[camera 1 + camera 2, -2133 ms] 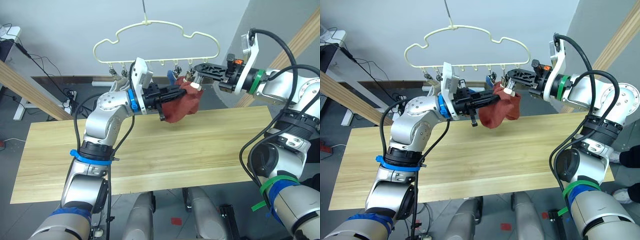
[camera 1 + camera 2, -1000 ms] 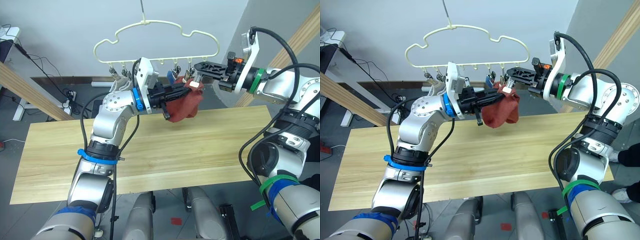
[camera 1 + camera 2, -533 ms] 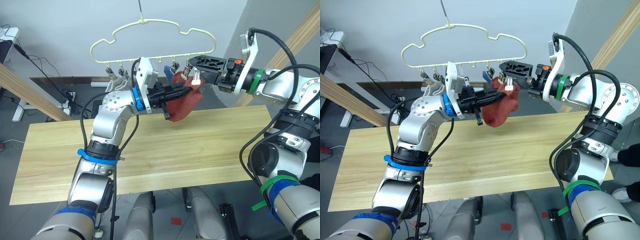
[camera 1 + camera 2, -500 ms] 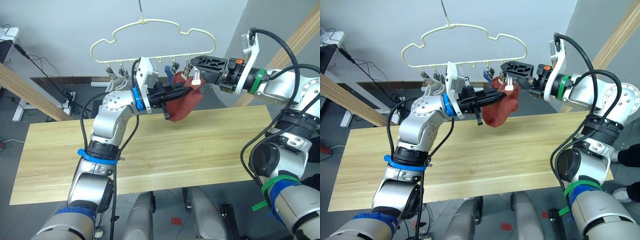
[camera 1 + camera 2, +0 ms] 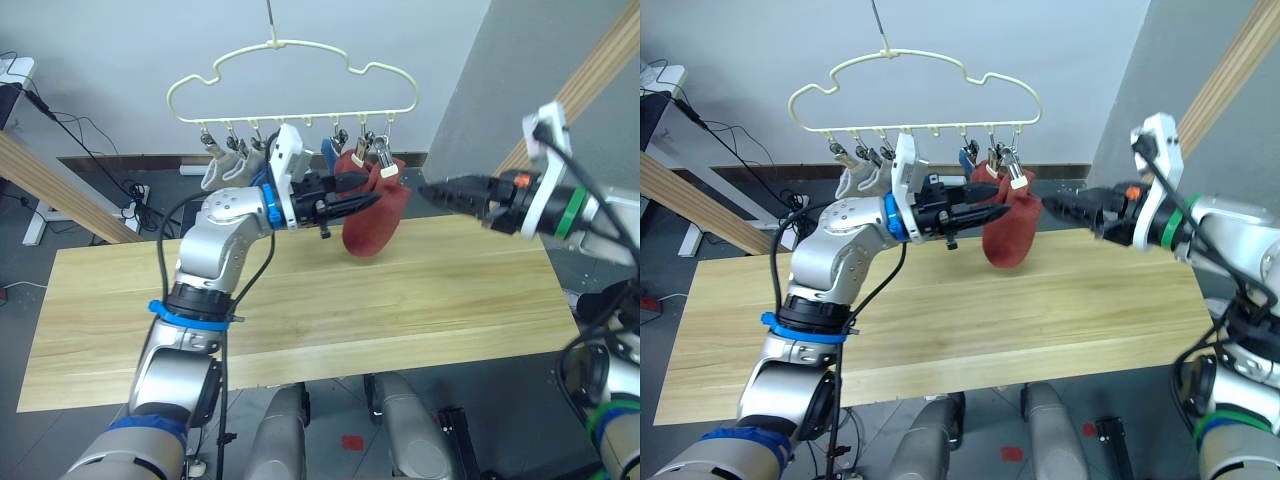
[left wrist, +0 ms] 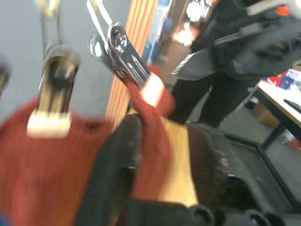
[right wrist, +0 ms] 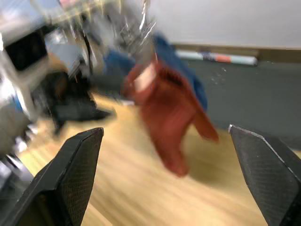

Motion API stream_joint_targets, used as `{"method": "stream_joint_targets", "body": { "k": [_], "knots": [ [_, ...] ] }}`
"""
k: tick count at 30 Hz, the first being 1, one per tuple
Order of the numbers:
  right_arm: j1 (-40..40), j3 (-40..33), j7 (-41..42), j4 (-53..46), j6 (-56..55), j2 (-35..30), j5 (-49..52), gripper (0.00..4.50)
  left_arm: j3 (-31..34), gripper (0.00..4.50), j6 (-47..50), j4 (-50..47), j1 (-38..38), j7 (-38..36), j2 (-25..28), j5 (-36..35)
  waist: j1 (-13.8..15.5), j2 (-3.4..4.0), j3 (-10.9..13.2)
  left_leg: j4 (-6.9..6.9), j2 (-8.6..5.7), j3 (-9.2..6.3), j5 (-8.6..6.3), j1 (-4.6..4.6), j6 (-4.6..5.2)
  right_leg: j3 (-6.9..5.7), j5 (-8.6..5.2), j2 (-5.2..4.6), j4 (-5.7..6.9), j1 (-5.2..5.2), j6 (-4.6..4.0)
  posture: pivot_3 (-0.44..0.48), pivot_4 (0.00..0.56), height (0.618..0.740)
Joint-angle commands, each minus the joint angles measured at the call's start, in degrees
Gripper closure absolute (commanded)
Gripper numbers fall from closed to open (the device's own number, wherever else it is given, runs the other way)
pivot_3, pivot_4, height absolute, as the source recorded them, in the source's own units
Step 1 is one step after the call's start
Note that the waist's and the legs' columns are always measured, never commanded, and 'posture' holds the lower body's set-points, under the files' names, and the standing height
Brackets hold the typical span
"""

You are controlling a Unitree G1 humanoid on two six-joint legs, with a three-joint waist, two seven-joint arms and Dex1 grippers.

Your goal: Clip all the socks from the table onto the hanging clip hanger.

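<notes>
Now the rust-red sock (image 5: 372,214) hangs from the clip hanger (image 5: 290,75), caught at its upper edge by the grey metal clips (image 5: 385,158) toward the right end of the row, its toe drooping just above the far edge of the table (image 5: 300,300). The left wrist view shows two clips biting the red fabric, which suggests the sock is already carried by the hanger and not by the robot. A blue sock (image 5: 328,157) peeks out just behind it on a neighbouring clip, and light grey socks (image 5: 222,165) hang from the clips at the left end, so most of the row looks filled; I see no socks lying on the tabletop, which makes this probably one of the last to go up. The left gripper (image 5: 368,200) is level with the sock, its black fingers parted in the wrist view with red cloth lying between them, touching or nearly so; I judge it is steadying the fabric more than pinching it. The right gripper (image 5: 428,192) is off to the right, apart from the sock and pointing at it, and its wrist view shows the two fingers (image 7: 77,162) spread wide with nothing between them. Any snag of a finger on the cloth could tug the sock out of its clips.
</notes>
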Motion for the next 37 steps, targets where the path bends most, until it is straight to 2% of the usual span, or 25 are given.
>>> {"method": "stream_joint_targets", "body": {
  "k": [1,2,4,7,9,11,14,18,20,24,28,37],
  "knots": [
    [2.3,0.8,4.6,-4.0,-6.7,-1.6,-2.6,0.0,1.8,1.56,3.1,-5.0,1.8,-1.0,2.6,-2.3,0.0,0.0,0.0,0.02,0.0,0.01,0.0,0.0,0.0,0.01,0.0,0.0,0.0,0.0,0.0,-0.132,0.378,0.74],
    [3.3,1.2,5.7,-4.5,-7.9,-2.1,-3.4,0.0,2.0,1.3,4.1,-5.9,2.5,-1.0,3.4,-2.6,0.1,0.0,0.0,0.05,0.0,0.01,0.01,-0.01,-0.01,0.01,0.02,-0.01,0.0,0.0,0.03,-0.132,0.378,0.74],
    [7.1,5.4,11.2,-8.4,-15.1,-5.2,-9.8,0.0,5.1,0.67,10.1,-10.6,7.7,-1.0,8.9,-4.9,0.2,0.0,0.0,0.13,0.01,-0.02,0.01,-0.01,-0.01,-0.04,0.02,-0.01,-0.01,0.06,0.04,-0.115,0.368,0.74],
    [11.5,9.2,17.4,-10.8,-23.1,-8.2,-16.1,0.0,9.0,0.01,16.6,-15.0,13.6,-0.2,14.6,-8.0,-0.3,0.01,0.0,0.01,0.09,0.05,0.0,0.14,-0.01,0.0,0.01,0.01,-0.08,0.14,0.07,-0.106,0.365,0.74],
    [15.0,11.1,22.0,-11.1,-28.2,-10.9,-20.4,0.0,13.0,0.01,21.1,-17.8,18.2,2.1,17.7,-9.8,-0.1,0.01,0.0,0.01,0.17,-0.01,0.0,0.13,-0.02,-0.07,0.01,0.01,-0.09,0.13,0.07,-0.085,0.359,0.74],
    [17.4,12.0,24.9,-10.6,-31.5,-12.2,-22.8,0.0,14.8,0.01,20.4,-20.7,22.9,3.4,19.8,-8.8,0.3,0.01,0.0,0.01,0.25,-0.04,0.0,0.14,-0.02,-0.11,-0.05,0.01,-0.1,0.16,0.16,-0.077,0.355,0.74],
    [19.9,12.9,27.0,-8.4,-35.7,-11.8,-26.2,0.0,21.4,0.01,22.4,-23.1,28.6,11.0,18.6,-8.7,0.7,0.01,0.0,0.1,0.32,0.01,0.02,0.17,-0.05,-0.14,-0.14,-0.05,-0.13,0.3,0.31,-0.065,0.349,0.74],
    [22.1,12.8,26.9,-6.4,-38.1,-10.3,-28.6,0.0,21.4,0.01,21.0,-26.2,33.5,17.4,20.2,-3.0,1.4,0.01,0.0,0.45,0.42,-0.01,0.02,0.26,-0.06,-0.23,-0.16,-0.05,-0.19,0.7,0.34,-0.028,0.335,0.74],
    [23.1,13.4,27.6,-6.2,-39.5,-10.2,-30.1,0.0,22.7,0.01,17.8,-26.5,36.1,17.5,21.8,-0.9,1.8,0.02,0.0,0.66,0.43,0.02,0.02,0.28,-0.06,-0.24,-0.15,-0.04,-0.18,0.84,0.39,-0.009,0.326,0.74],
    [24.2,13.0,28.1,-4.9,-41.6,-10.0,-32.4,0.0,26.6,0.01,16.3,-26.5,37.1,13.4,22.2,-6.0,2.6,0.02,0.0,0.72,0.44,0.06,0.02,0.3,-0.06,-0.22,-0.08,-0.05,-0.18,0.86,0.48,0.01,0.314,0.74],
    [24.5,12.4,28.5,-4.0,-42.2,-9.8,-33.2,0.0,27.5,0.01,15.4,-26.2,37.8,14.3,23.0,-5.2,3.5,0.03,-0.1,0.71,0.49,0.07,0.04,0.29,-0.09,-0.26,-0.07,-0.05,-0.19,0.88,0.48,0.022,0.314,0.74],
    [23.5,13.1,29.1,-3.2,-42.1,-9.4,-33.7,0.0,27.4,0.01,15.8,-26.6,38.1,15.5,22.5,-6.1,3.7,0.03,-0.1,0.71,0.49,0.07,0.03,0.27,-0.09,-0.25,-0.07,-0.08,-0.18,0.88,0.48,0.033,0.318,0.74]
  ]
}}
